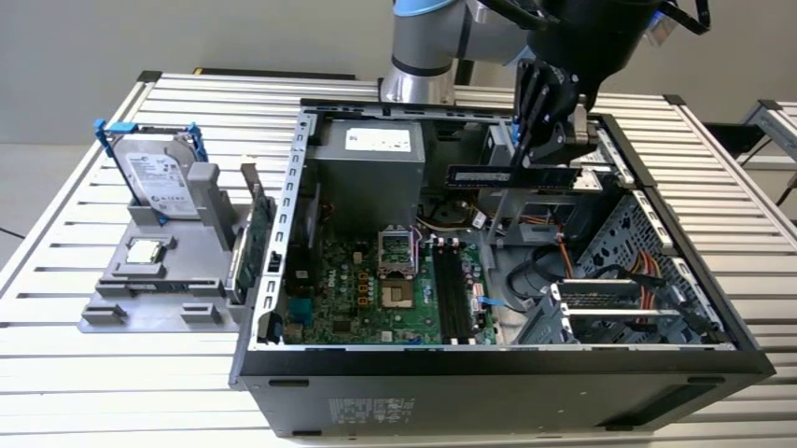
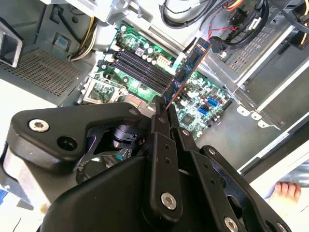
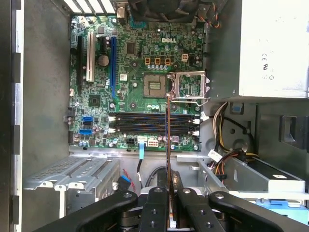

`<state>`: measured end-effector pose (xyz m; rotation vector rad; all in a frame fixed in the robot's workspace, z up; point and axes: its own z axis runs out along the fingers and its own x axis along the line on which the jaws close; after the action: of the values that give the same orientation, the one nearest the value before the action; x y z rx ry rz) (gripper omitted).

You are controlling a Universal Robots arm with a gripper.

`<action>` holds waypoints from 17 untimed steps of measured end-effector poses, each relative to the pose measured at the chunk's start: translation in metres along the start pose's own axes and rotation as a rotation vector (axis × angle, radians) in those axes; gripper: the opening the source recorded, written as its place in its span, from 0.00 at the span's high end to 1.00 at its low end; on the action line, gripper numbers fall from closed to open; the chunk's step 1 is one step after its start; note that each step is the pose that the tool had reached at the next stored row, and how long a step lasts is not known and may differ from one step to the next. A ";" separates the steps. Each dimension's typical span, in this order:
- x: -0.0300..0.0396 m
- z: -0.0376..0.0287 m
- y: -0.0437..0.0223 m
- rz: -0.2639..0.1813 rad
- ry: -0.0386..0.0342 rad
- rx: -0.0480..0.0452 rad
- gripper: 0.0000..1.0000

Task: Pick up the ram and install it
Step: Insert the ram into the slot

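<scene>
Gripper (image 1: 524,168) pinching ram (image 1: 480,175), flat side in exterior view; first wrist view: edge-on over mobo slots (image 3: 140,124).

Bright even light, soft shadows, darker inside computer case (image 1: 498,392)

A slatted metal table (image 1: 112,373) carries an open computer case (image 1: 498,383) lying on its side, one dark wall close to the table's edge nearest the exterior camera. Inside lies a green motherboard (image 1: 373,289), with black memory slots (image 3: 140,124) just beside a CPU socket (image 3: 154,86). A grey power supply (image 1: 368,177) fills the case's far left corner. Near the table's edge on the exterior view's left, a grey fixture (image 1: 137,299) holds a blue-framed silver drive (image 1: 156,177) upright and a small square silver chip (image 1: 147,250).
</scene>
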<state>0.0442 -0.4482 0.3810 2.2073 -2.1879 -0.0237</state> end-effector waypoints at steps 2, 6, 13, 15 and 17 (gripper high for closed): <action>0.0000 0.0000 0.0000 0.000 0.0001 -0.0001 1.00; -0.0001 0.0000 0.0000 0.000 0.0001 0.0000 1.00; -0.0001 0.0000 0.0000 0.011 -0.0004 -0.0002 1.00; -0.0001 0.0000 0.0000 0.012 -0.0004 -0.0002 1.00; -0.0001 0.0000 0.0000 0.012 -0.0003 -0.0002 1.00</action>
<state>0.0442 -0.4481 0.3811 2.1940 -2.2012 -0.0239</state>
